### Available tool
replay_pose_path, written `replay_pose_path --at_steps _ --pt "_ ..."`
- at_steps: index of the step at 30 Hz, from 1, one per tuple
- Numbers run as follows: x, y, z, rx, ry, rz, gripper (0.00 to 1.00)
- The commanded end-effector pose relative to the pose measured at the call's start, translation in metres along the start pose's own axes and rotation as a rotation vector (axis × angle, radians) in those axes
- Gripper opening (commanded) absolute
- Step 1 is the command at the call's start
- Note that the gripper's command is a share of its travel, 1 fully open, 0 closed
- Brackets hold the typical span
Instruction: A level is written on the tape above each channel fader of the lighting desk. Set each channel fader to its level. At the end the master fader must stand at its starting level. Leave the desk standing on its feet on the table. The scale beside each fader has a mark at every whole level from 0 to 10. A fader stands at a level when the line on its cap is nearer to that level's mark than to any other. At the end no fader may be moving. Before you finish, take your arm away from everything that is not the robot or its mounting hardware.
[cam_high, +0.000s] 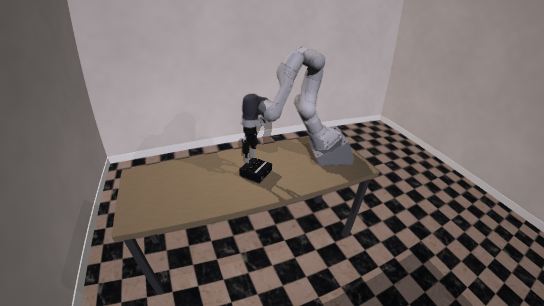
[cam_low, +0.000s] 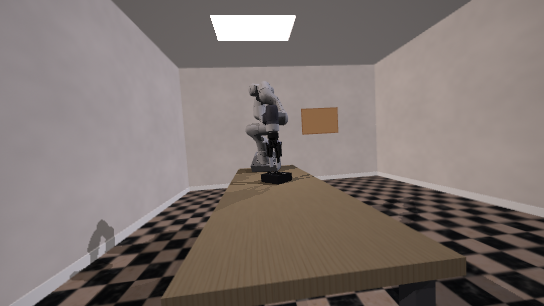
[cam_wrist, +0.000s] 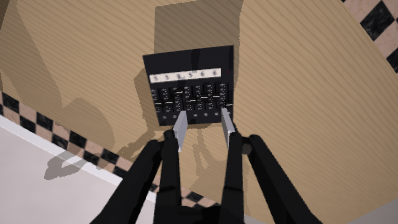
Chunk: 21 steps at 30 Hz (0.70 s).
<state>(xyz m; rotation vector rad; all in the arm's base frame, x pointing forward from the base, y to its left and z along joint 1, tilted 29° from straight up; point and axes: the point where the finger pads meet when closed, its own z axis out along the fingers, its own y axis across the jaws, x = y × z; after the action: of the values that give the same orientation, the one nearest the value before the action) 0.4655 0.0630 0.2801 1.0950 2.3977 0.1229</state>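
Note:
The lighting desk (cam_wrist: 190, 85) is a small black box standing on the wooden table; it also shows in the top view (cam_high: 255, 170) and the exterior view (cam_low: 276, 177). A white tape strip (cam_wrist: 186, 75) with small digits runs above a row of several faders (cam_wrist: 190, 97), whose caps stand at differing heights. The digits are too small to read surely. My gripper (cam_wrist: 203, 117) is open and empty, held above the near edge of the desk, with its grey fingertips spanning the middle-to-right faders. It touches nothing that I can see.
The robot base (cam_high: 332, 150) sits on the table's far right end. The table edge and the white wall skirting (cam_wrist: 55, 150) lie close behind the gripper in the wrist view. An orange board (cam_low: 319, 120) hangs on the back wall.

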Motion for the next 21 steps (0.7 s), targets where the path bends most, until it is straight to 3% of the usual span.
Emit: replay_pose_path --at_steps 1,21 --pt "0.000 0.001 -0.007 -0.002 0.001 -0.005 1.00" --pt "0.000 0.001 -0.063 -0.002 0.001 -0.005 1.00"
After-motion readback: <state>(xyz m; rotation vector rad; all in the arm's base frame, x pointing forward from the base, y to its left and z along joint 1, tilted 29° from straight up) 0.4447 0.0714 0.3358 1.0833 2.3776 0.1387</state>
